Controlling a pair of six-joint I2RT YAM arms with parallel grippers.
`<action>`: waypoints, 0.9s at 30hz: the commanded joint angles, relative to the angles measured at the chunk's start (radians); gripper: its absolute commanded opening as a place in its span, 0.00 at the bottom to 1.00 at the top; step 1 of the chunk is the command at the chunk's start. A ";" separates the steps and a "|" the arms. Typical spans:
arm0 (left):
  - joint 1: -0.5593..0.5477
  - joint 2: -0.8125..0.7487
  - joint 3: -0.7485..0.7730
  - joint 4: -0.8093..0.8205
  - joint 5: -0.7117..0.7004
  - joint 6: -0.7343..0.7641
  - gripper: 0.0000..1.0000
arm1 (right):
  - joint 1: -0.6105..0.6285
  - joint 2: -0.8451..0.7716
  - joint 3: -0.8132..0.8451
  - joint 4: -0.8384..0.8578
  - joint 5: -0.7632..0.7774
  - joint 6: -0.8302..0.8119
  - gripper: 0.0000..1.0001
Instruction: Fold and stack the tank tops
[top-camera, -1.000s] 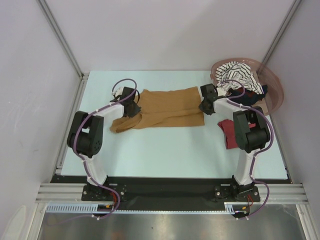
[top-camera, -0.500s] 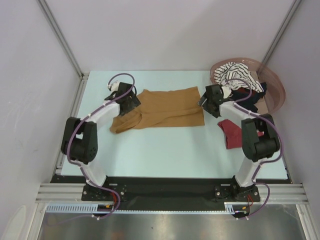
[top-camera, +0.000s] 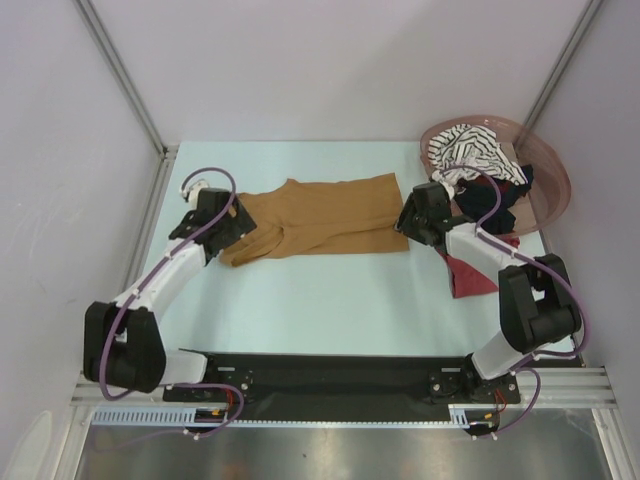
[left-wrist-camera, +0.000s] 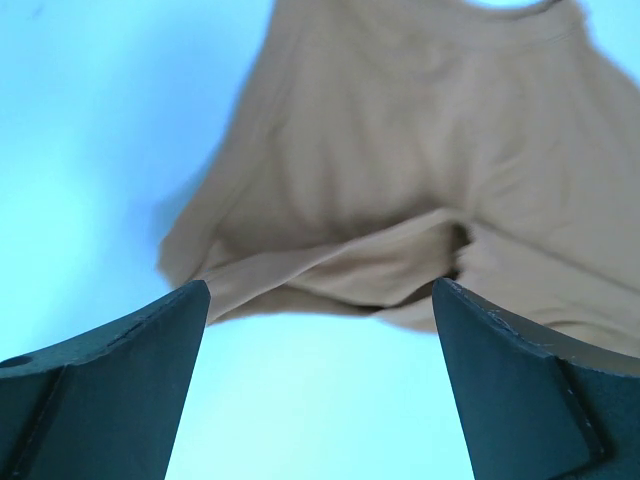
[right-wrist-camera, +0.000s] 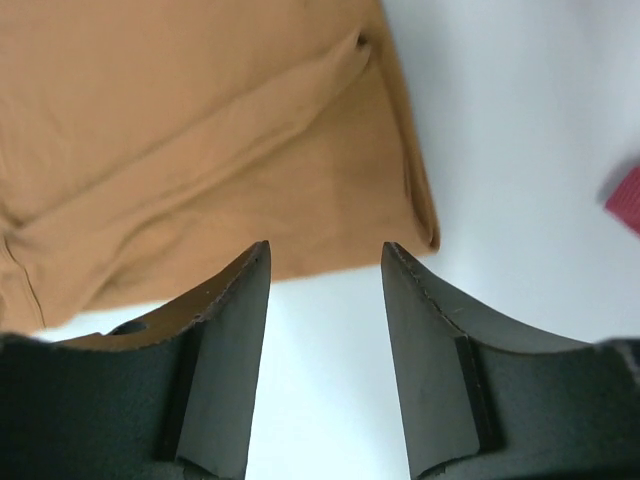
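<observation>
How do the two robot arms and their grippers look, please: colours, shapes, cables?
The left arm and right arm have white links and bulky black joint housings. A purple cable loops along each. The left gripper and right gripper are black, with two broad, flat, dark fingers each.

The left arm (top-camera: 165, 278) and the right arm (top-camera: 470, 241) are built alike: slim white link shells joined by bulky black motor housings at the joints. A thin purple cable (top-camera: 212, 170) runs along each one in loose loops (it stands clear of the shell in places). Both rise from a black mounting plate (top-camera: 330, 371). The left gripper (left-wrist-camera: 320, 300) and the right gripper (right-wrist-camera: 325, 262) end in dark, matte, wedge-shaped fingers (right-wrist-camera: 225, 340) with plain flat inner faces.
</observation>
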 joint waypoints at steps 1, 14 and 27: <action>0.079 -0.085 -0.089 -0.005 0.069 -0.025 0.99 | 0.035 -0.074 -0.046 0.038 -0.029 -0.029 0.53; 0.159 -0.159 -0.234 0.024 0.096 -0.131 0.93 | 0.073 -0.056 -0.181 0.131 0.050 0.002 0.60; 0.191 -0.085 -0.289 0.110 0.157 -0.235 0.92 | 0.092 -0.004 -0.193 0.101 0.220 0.259 0.64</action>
